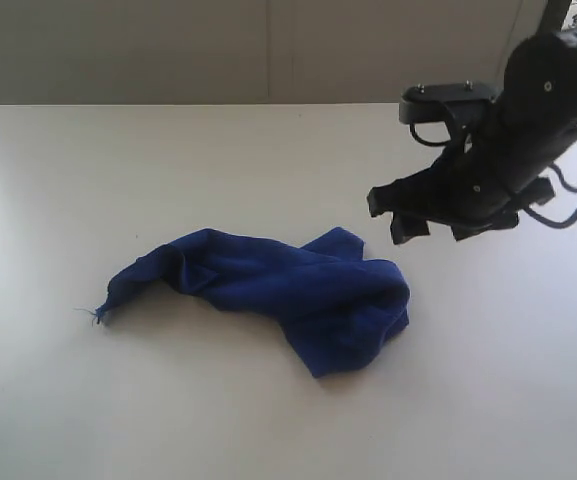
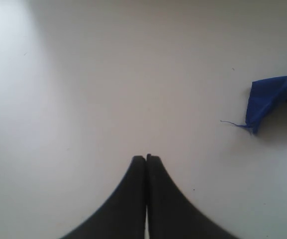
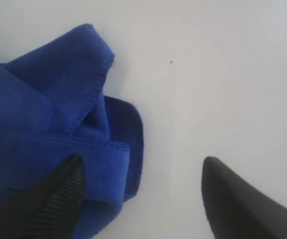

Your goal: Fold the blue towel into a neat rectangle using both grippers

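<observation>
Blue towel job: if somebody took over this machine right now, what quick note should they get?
Left hand: shut, empty, over bare table.
Right hand: open, over an edge of the blue towel, gripping nothing.
Towel: a crumpled heap mid-table, not spread out.
Done: no fold yet.
Left: grasp it, spread it flat, then fold it into a neat rectangle.

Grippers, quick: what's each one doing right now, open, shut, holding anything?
Left gripper: shut, holding nothing, apart from the blue towel.
Right gripper: open, holding nothing, poised at the towel's crumpled edge.
</observation>
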